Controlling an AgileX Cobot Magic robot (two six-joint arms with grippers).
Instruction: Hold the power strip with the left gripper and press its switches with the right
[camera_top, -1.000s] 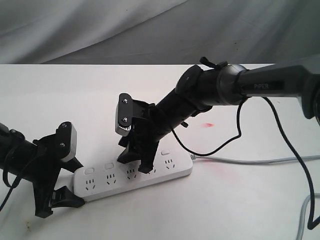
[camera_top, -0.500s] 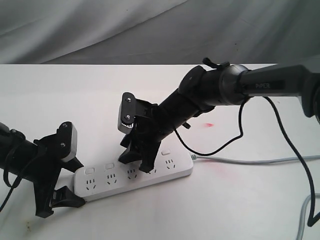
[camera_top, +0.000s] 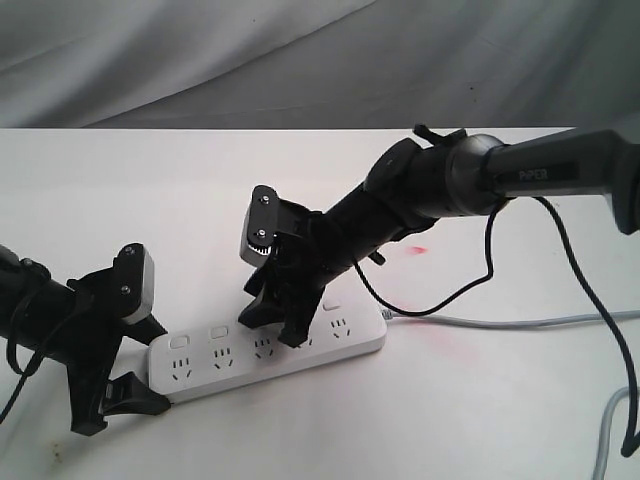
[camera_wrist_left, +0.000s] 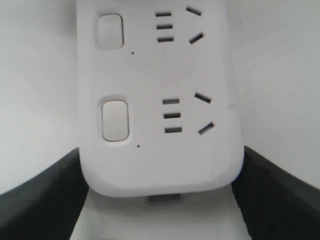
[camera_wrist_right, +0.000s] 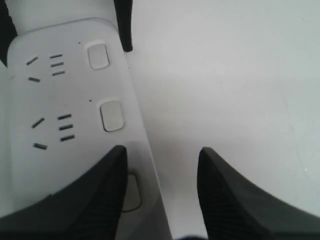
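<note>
The white power strip (camera_top: 268, 352) lies on the white table. My left gripper (camera_top: 148, 365) is shut on its left end. In the left wrist view both black fingers (camera_wrist_left: 42, 195) press the sides of the strip's rounded end (camera_wrist_left: 160, 160), with two switches (camera_wrist_left: 115, 120) in sight. My right gripper (camera_top: 273, 328) stands open over the middle of the strip. In the right wrist view one of its fingers (camera_wrist_right: 97, 195) rests over the strip and partly hides a switch (camera_wrist_right: 132, 192). The other finger (camera_wrist_right: 235, 200) hangs over bare table beyond the strip's edge. Two more switches (camera_wrist_right: 112, 115) show ahead of it.
A grey cord (camera_top: 500, 322) runs from the strip's right end to the table's right edge. A black cable (camera_top: 470, 280) loops down from the right arm. A small red mark (camera_top: 417, 249) is on the table. Grey cloth (camera_top: 300, 60) hangs behind.
The right arm's wrist and silver block have shifted slightly to the right; its fingertips stay on the strip. The left gripper and the strip have not moved.
</note>
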